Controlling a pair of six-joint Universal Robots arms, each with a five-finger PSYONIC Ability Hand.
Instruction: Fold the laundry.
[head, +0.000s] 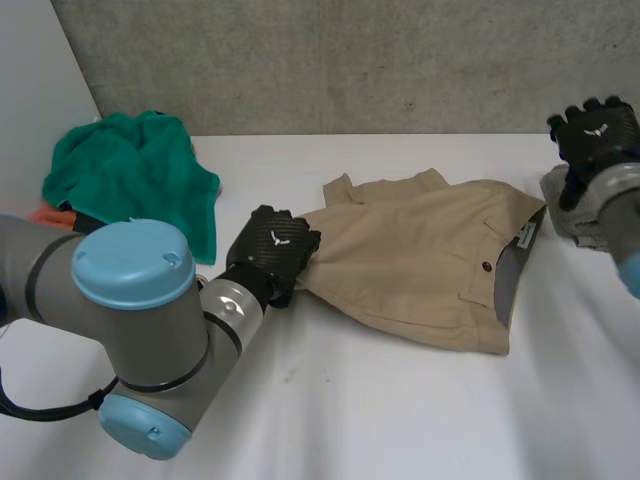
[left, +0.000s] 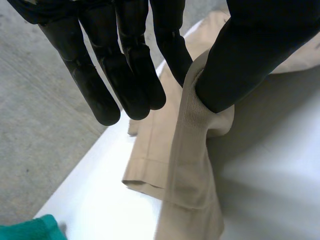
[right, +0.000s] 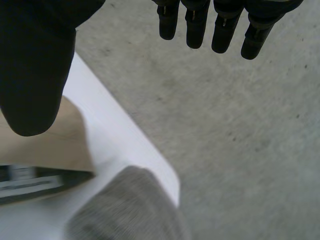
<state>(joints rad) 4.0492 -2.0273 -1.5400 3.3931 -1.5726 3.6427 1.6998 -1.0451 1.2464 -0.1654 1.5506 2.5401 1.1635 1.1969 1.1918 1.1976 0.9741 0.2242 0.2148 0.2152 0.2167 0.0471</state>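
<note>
**Cloths flank tan shorts held at a leg hem**

A crumpled teal-green cloth (head: 135, 175) lies heaped at the rear left of the smooth white bench (head: 380, 410). It covers most of an orange cloth (head: 50, 215), whose edge peeps out beneath it. On the opposite side a soft lump of grey ribbed cloth (right: 130, 210) sits at the bench edge, just beside the waistband of the pair of tan woven shorts (head: 420, 255). A rough grey concrete wall (head: 350, 60) rises behind the bench.

The shorts lie mostly flat across the middle of the bench, with the waistband toward the robot's right and the legs toward its left. They show a dark button (head: 487, 266) by a pocket seam and a label (head: 527, 235) inside the open waistband.

The left robot hand (head: 272, 250) is at a leg hem, near the teal-green cloth but apart from it. In the left wrist view its thumb and one finger clamp a raised fold of the tan fabric, while the other fingers hang straight and free. The right robot hand (head: 595, 135) hovers above the grey ribbed cloth, its fingers straight and well apart from the thumb.
</note>
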